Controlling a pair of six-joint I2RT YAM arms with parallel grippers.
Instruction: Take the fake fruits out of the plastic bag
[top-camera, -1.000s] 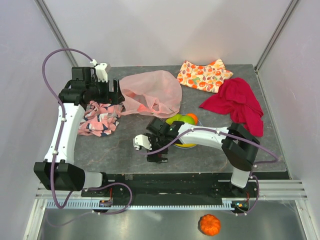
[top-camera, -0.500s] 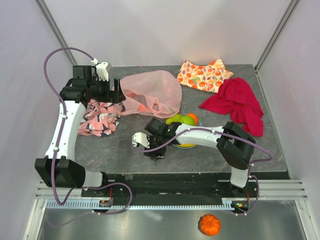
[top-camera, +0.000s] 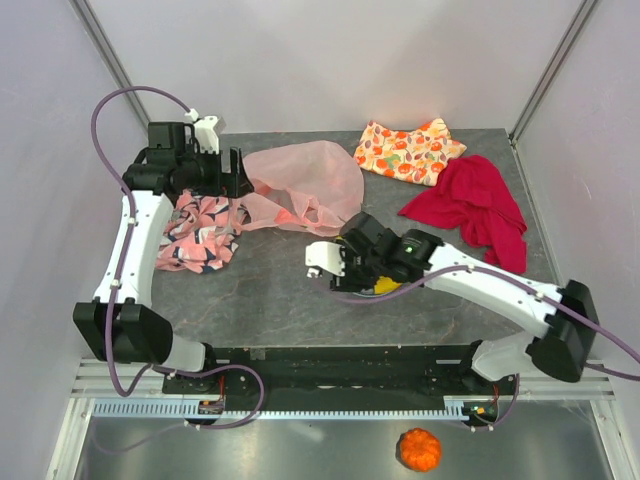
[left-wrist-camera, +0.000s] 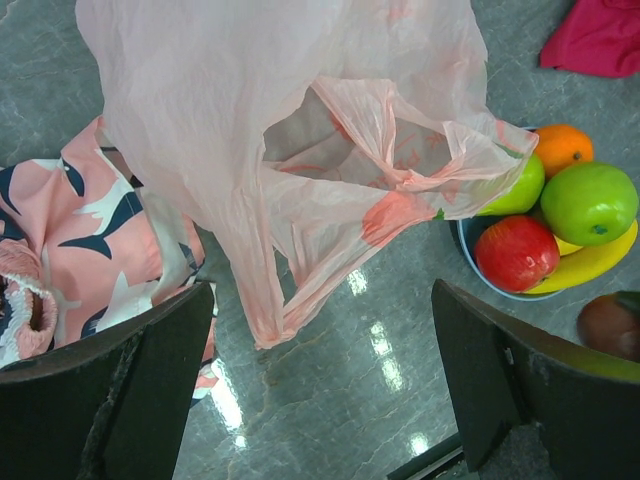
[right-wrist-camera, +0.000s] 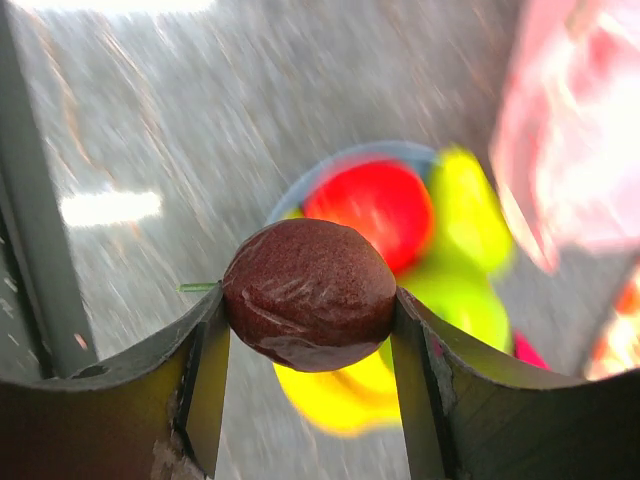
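Item: dark purple fruit (right-wrist-camera: 305, 280), clamped in right tool (right-wrist-camera: 310, 330) close above blue plate (right-wrist-camera: 300, 190) of fake fruits (left-wrist-camera: 515, 250) on tabletop (left-wrist-camera: 400, 340), plastic bag (left-wrist-camera: 250, 130) beside; left tool (left-wrist-camera: 330, 390) wide, empty, over bag; next: lower, release onto plate.

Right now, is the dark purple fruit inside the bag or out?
Out: the right pincer grips the dark purple fruit near the blue plate, apart from the bag.

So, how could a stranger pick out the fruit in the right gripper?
Beside the pink bag sits a blue plate of fruits. Nearby, the right gripper clamps one round fruit. It alone is dark purple, not red, green, yellow or orange.
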